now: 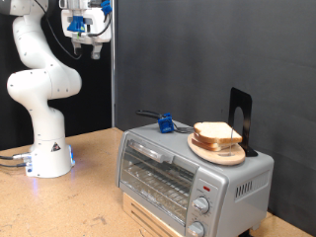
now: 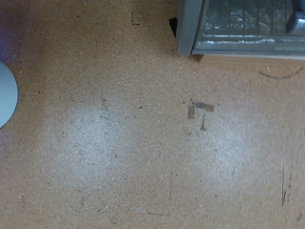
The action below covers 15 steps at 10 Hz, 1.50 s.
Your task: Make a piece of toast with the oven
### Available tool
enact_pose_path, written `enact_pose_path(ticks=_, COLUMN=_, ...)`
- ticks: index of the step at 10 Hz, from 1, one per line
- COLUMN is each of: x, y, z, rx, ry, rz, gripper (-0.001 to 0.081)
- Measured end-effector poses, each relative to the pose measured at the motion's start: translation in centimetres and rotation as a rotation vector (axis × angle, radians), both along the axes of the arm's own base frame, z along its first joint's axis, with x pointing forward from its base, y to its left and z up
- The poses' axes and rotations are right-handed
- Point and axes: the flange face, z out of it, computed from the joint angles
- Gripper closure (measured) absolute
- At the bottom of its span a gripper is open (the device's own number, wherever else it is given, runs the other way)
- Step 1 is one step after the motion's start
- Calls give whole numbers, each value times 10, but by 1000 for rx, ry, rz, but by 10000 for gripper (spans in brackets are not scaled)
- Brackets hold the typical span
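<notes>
The silver-grey toaster oven (image 1: 188,176) stands at the exterior view's lower right with its glass door shut. A round wooden plate (image 1: 217,148) lies on its top and carries stacked slices of toast (image 1: 217,132). My gripper (image 1: 86,47) hangs high at the exterior view's top left, far above the table and well away from the oven. Its fingers stand apart with nothing between them. The wrist view looks straight down at the table and catches a part of the oven (image 2: 243,29). The fingers do not show there.
A small blue object with a dark handle (image 1: 165,123) lies on the oven's top, on the left. A black upright stand (image 1: 242,118) rises behind the plate. The robot's white base (image 1: 49,158) stands on the wooden table (image 2: 124,134). A dark curtain hangs behind.
</notes>
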Motion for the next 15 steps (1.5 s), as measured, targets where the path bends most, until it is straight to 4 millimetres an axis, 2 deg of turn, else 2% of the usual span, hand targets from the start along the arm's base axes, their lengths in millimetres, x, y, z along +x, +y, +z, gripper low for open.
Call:
enact_pose_path(ticks=1, x=-9, y=-3, z=4, rx=15, ry=18, rz=117, gripper=-3)
enact_pose_path(ticks=3, x=-41, y=-16, z=18, rx=38, ry=58, rz=365, gripper=-3)
enact_pose_path(ticks=4, x=-51, y=-18, z=19, rx=49, ry=70, rz=469, gripper=-3)
enact_pose_path(ticks=5, x=-49, y=-18, z=19, rx=45, ry=62, rz=422, gripper=-3)
enact_pose_path(ticks=6, x=-45, y=-17, z=17, rx=28, ry=49, rz=502, gripper=-3)
enact_pose_path(ticks=7, x=-34, y=-16, z=12, rx=9, ry=26, rz=626, gripper=-3)
enact_pose_path(ticks=9, x=1, y=-13, z=-2, rx=-32, ry=-16, rz=870, gripper=-3)
enact_pose_path(ticks=10, x=12, y=-11, z=-2, rx=-43, ry=-25, rz=958, gripper=-3)
enact_pose_path(ticks=12, x=10, y=-12, z=-2, rx=-35, ry=-22, rz=929, gripper=-3)
enact_pose_path(ticks=15, x=14, y=-10, z=-5, rx=3, ry=-40, rz=1285, gripper=-3)
